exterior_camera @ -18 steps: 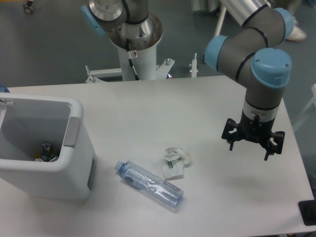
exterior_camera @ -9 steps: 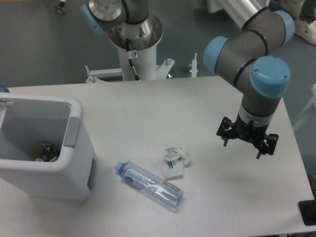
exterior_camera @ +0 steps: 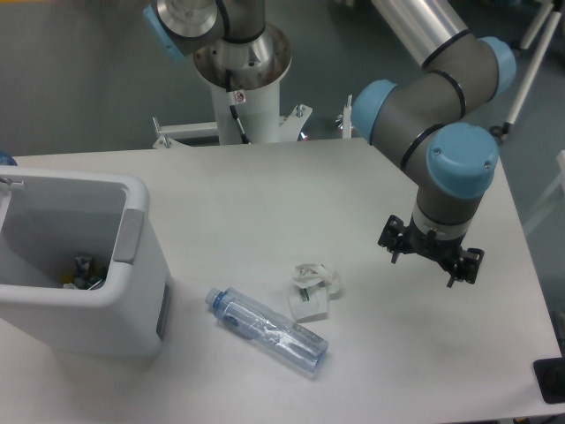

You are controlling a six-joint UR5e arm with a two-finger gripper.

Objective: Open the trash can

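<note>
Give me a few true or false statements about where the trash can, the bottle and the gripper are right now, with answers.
1. The trash can is open at the top, with items inside. True.
2. The bottle stands upright. False: it lies on its side on the table.
3. The gripper holds the bottle. False: it holds nothing, hanging over the table's right side.
4. Crumpled white scrap lies near the bottle. True.

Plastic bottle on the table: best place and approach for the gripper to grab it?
Grip the plastic bottle mid-body, coming straight down, fingers closing across its width. It lies flat on the table, long axis diagonal, blue cap toward the trash can, so the gripper likely needs to align with that. The crumpled white scrap sits nearby; stay clear of it.
</note>
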